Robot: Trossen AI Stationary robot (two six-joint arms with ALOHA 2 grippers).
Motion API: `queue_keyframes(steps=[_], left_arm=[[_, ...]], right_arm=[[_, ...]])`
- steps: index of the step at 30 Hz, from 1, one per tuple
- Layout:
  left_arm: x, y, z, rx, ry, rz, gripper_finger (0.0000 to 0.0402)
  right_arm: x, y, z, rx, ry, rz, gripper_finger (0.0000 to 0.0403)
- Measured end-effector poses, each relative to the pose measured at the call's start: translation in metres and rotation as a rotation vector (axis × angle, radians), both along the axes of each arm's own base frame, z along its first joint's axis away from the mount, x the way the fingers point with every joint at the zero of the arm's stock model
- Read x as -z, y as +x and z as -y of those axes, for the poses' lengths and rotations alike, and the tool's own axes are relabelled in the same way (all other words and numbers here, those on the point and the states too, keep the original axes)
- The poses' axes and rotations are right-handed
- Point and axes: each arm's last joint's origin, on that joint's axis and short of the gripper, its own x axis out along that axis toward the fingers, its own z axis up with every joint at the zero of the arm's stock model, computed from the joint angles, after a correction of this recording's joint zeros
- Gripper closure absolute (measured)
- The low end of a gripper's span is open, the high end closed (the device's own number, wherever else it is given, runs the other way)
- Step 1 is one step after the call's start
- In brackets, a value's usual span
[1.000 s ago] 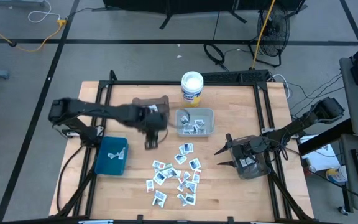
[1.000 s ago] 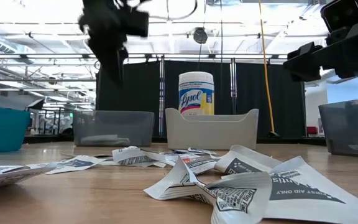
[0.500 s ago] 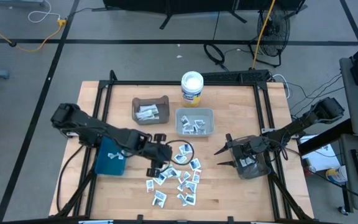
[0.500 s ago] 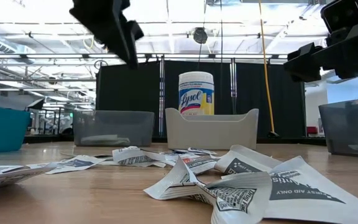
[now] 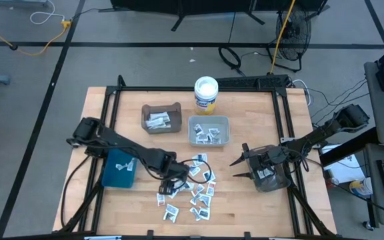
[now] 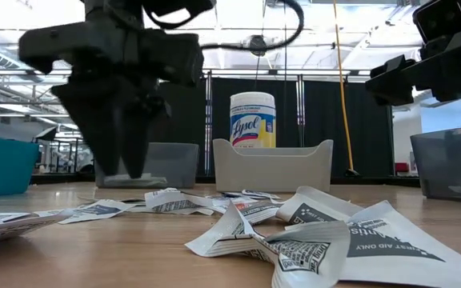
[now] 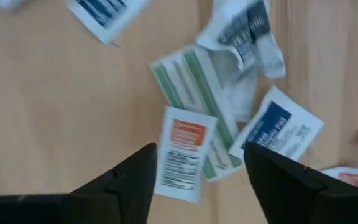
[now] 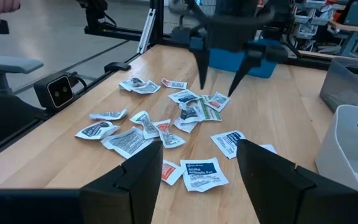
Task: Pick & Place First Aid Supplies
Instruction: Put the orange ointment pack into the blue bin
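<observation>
The first aid supplies (image 5: 193, 187) lie scattered on the wooden surface (image 5: 259, 207), lower centre of the high view. They look light, thin and floppy, best pinched by an edge. The orange-print packet (image 7: 183, 152) runs its long axis top to bottom between the left gripper (image 7: 197, 174)'s released jaws. The right gripper (image 5: 236, 168) waits at right, jaws apart, empty.

White printed packets (image 5: 193, 185) lie scattered flat on the table.
</observation>
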Motion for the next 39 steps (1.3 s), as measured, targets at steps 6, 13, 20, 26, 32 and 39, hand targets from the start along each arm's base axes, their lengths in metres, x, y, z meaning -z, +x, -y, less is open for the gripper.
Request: queue_keyframes(steps=[6, 13, 20, 26, 32, 39], left_arm=[[0.015, -0.001, 0.0, -0.002, 0.014, -0.066, 0.0132], [0.023, -0.008, -0.003, -0.015, 0.031, -0.119, 0.0156], [0.023, -0.011, -0.005, -0.012, 0.041, -0.149, 0.0187], [0.023, -0.011, -0.012, -0.022, 0.043, -0.173, 0.0207], [0.023, -0.01, -0.018, -0.024, 0.042, -0.175, 0.0219], [0.023, -0.01, -0.023, -0.015, 0.047, -0.19, 0.0236]], right_arm=[[0.0, 0.0, 0.0, 0.0, -0.001, 0.001, 0.0202], [0.0, 0.0, 0.0, 0.001, 0.004, -0.001, 0.0202], [0.0, 0.0, 0.0, 0.001, 0.002, 0.0, 0.0202], [0.0, 0.0, 0.0, 0.001, 0.001, 0.0, 0.0202], [0.0, 0.0, 0.0, 0.001, 0.001, 0.0, 0.0202], [0.0, 0.0, 0.0, 0.001, 0.001, 0.0, 0.0202]])
